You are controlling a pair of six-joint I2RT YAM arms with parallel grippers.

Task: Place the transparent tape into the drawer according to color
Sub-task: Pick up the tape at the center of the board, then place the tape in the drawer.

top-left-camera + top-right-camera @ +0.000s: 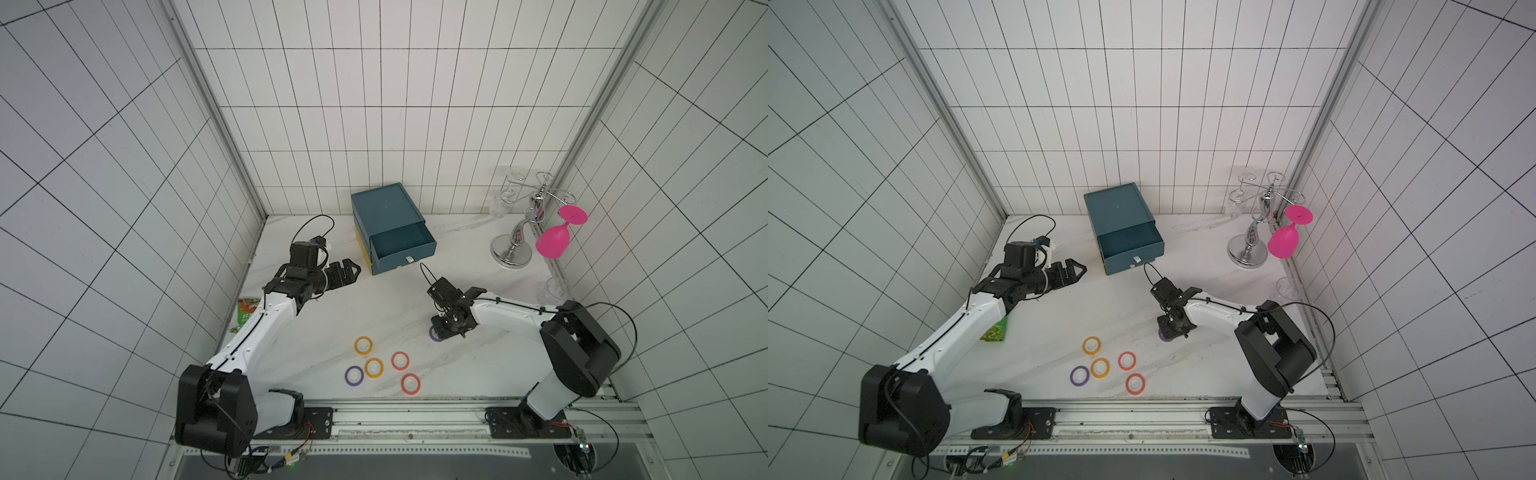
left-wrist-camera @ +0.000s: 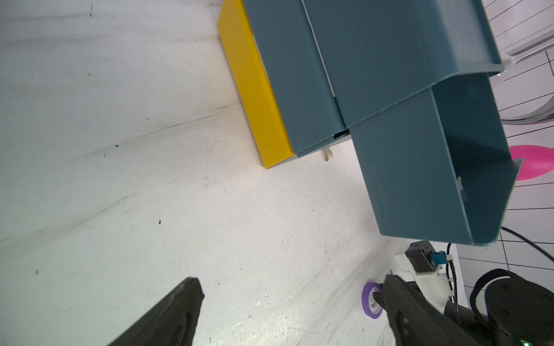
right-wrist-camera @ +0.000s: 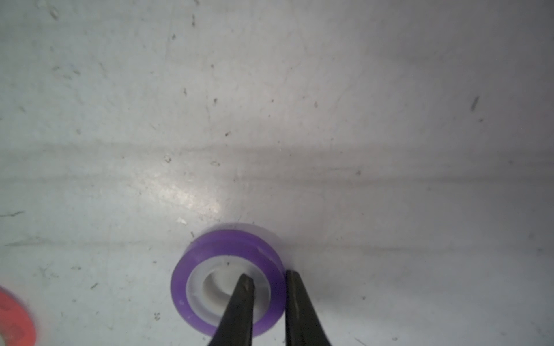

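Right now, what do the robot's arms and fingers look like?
The left arm and right arm are smooth white tubes with chunky black joints. Thin black cables run along them and loop near the wrists. The fingers are black, slim and pointed.

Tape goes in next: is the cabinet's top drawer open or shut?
Open. The top drawer juts out of the cabinet in both top views, its inside exposed, with no tape visible in it.

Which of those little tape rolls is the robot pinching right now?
The purple roll lying apart from the other five, under the right gripper: one finger sits in its centre hole, the other outside its rim.
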